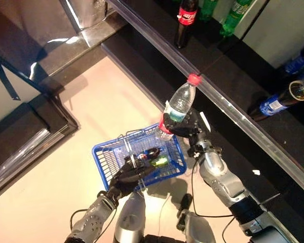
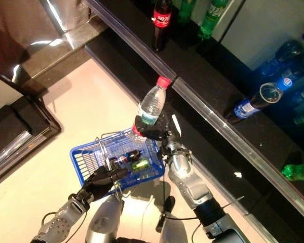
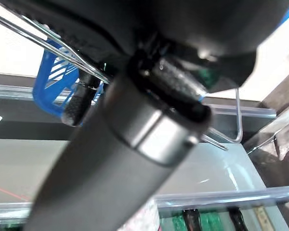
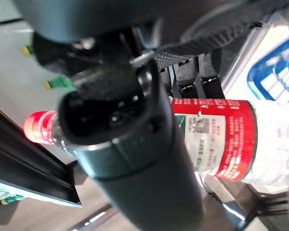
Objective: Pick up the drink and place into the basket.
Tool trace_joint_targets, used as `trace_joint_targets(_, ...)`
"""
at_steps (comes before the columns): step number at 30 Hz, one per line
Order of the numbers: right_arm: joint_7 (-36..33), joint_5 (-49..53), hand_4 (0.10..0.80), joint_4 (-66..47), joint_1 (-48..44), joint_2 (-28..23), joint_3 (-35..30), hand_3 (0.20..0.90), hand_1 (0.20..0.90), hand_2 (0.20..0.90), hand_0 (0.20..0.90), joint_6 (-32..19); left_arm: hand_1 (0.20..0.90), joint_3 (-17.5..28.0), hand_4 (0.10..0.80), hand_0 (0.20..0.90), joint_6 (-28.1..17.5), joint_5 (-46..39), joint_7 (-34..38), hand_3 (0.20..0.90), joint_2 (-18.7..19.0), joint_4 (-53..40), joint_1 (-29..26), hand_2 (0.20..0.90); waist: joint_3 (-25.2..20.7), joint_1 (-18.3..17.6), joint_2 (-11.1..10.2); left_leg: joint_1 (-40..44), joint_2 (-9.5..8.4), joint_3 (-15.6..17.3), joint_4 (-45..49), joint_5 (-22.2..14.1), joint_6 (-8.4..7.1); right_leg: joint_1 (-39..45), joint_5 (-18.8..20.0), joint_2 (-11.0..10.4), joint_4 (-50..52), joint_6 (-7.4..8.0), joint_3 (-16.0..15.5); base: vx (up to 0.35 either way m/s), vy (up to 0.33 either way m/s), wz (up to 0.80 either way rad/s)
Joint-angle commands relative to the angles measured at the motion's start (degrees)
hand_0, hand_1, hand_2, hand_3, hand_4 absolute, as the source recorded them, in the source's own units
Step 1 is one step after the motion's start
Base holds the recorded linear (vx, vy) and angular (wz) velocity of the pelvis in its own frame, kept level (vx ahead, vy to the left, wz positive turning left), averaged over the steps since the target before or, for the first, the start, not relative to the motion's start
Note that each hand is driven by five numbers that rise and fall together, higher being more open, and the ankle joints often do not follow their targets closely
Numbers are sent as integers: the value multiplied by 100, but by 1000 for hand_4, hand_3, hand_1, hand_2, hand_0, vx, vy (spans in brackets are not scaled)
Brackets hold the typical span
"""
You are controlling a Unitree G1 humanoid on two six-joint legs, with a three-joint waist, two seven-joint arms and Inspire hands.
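My right hand [image 1: 188, 127] is shut on a clear water bottle [image 1: 179, 105] with a red cap and a red and green label, and holds it tilted just above the far right corner of the blue basket [image 1: 105, 154]. The bottle also shows in the right wrist view [image 4: 221, 137], with the fingers [image 4: 202, 67] curled round it. My left hand [image 1: 130, 177] is shut on the basket's thin wire handles [image 3: 48, 45] and holds the blue basket up in front. Small drinks [image 1: 153, 157] lie in the basket.
A black shelf with a glass front rail [image 1: 228, 109] runs diagonally at the right. A cola bottle [image 1: 185, 23], green bottles [image 1: 234, 15] and blue-labelled bottles [image 1: 278, 101] are on it. A dark cabinet base [image 1: 30, 131] stands at the left.
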Motion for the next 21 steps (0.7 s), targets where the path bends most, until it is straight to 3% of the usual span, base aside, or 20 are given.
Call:
trace_joint_targets(1, -93, -221, 100, -500, -326, 163, 185, 200, 300, 300, 300, -941, 300, -354, 100, 300, -578, -636, -1426, 200, -109, -2151, 27, 300, -1284, 151, 241, 99, -33, -420, -83, 33, 173, -92, -446, 132, 1013, -447, -121, -2, -10, 11)
trace_joint_targets(21, -339, -580, 100, 506, -17, 542, 968, 200, 300, 300, 300, -836, 300, -497, 100, 300, -703, -1035, -2013, 200, 12, -3200, -371, 300, -1133, 199, 369, 37, -78, -604, -88, 76, 145, -256, -470, 115, 1145, -491, -85, 0, -4, 5)
